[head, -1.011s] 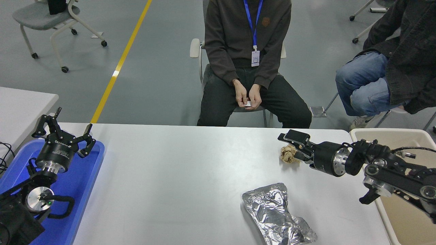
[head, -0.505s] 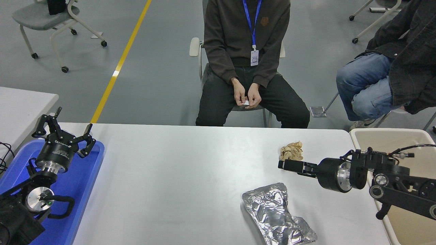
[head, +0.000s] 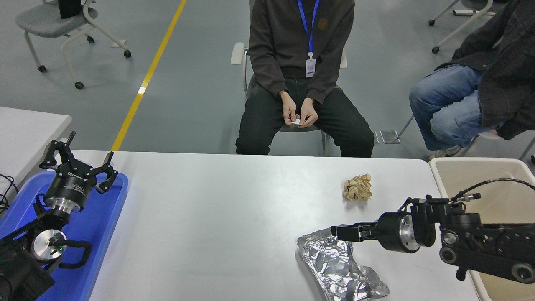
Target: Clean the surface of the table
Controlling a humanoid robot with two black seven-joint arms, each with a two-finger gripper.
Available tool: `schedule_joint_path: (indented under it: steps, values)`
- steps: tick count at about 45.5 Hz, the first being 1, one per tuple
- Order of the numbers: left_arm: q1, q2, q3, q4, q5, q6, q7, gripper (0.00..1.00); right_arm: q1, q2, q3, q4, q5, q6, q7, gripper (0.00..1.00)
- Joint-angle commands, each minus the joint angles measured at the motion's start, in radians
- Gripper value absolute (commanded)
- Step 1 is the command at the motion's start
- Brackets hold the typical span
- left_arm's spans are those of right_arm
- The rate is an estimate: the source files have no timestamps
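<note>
Right hand over the foil on the white surface.
Head view: the table surface [head: 217,209] fills the lower frame. The right hand [head: 339,232] reaches leftward just above the crumpled foil bag's [head: 338,267] top edge; how far it is open I cannot tell. A brown paper ball [head: 358,187] lies beyond. The left hand [head: 77,161], spread wide and holding nothing, sits over the blue tray [head: 104,221].

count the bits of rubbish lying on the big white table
2: a crumpled brown paper ball at the far right, and crumpled foil packaging near the front edge, beneath the right gripper.
</note>
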Motion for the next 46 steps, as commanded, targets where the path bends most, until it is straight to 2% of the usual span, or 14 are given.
schedule_joint_path:
  steps: [1, 23, 32, 40, 46]
  values:
    - [0.0, 0.0, 0.0, 0.0, 0.0, 0.0, 0.0, 1.0, 0.013, 0.05, -0.063, -0.024, -0.022, -0.002, -0.081, 0.97]
    - [0.0, 0.0, 0.0, 0.0, 0.0, 0.0, 0.0, 1.0, -0.052, 0.061, -0.089, -0.042, -0.072, -0.066, -0.092, 0.98]
    - [0.0, 0.0, 0.0, 0.0, 0.0, 0.0, 0.0, 1.0, -0.092, 0.093, -0.098, -0.081, -0.08, -0.146, -0.089, 0.97]
    - [0.0, 0.0, 0.0, 0.0, 0.0, 0.0, 0.0, 1.0, -0.11, 0.093, -0.1, -0.096, -0.194, -0.178, -0.086, 0.94]
    - [0.0, 0.0, 0.0, 0.0, 0.0, 0.0, 0.0, 1.0, -0.115, 0.089, -0.101, -0.096, -0.218, -0.195, -0.086, 0.93]
